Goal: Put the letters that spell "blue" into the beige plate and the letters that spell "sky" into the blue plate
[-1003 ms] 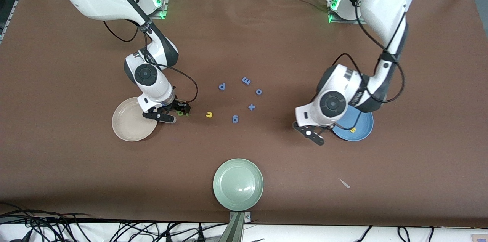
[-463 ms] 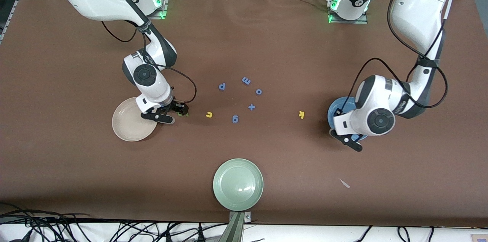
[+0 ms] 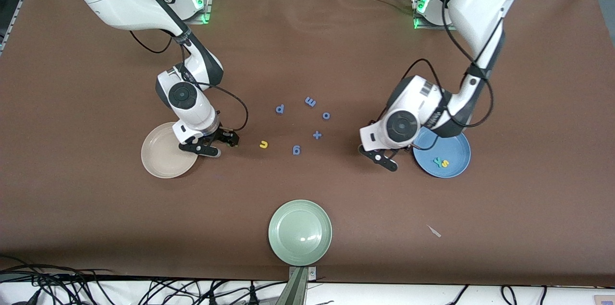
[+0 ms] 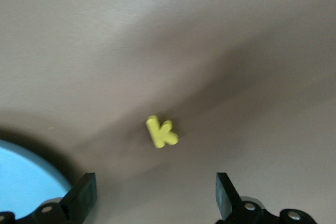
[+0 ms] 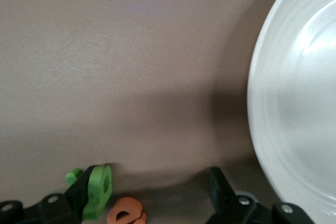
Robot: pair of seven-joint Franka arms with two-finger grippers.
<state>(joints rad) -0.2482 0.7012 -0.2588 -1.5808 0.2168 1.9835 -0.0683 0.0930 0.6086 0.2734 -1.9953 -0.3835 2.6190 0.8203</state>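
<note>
Swinging back from over the blue plate [image 3: 451,149], the left tool [image 3: 382,158] now hangs over the bench just beside it. A teal y [image 3: 437,162] has joined the yellow s [image 3: 445,164] in that plate, so I judge only the k is missing from "sky". The right tool [image 3: 211,144] waits well apart from the blue plate, toward the right arm's end.

Left wrist view: the fingers are spread, and the yellow k [image 4: 161,132] lies on the bench between them, untouched.

Right wrist view: the fingers are spread around the orange e [image 5: 126,211], with a green letter [image 5: 98,190] against one finger.
</note>
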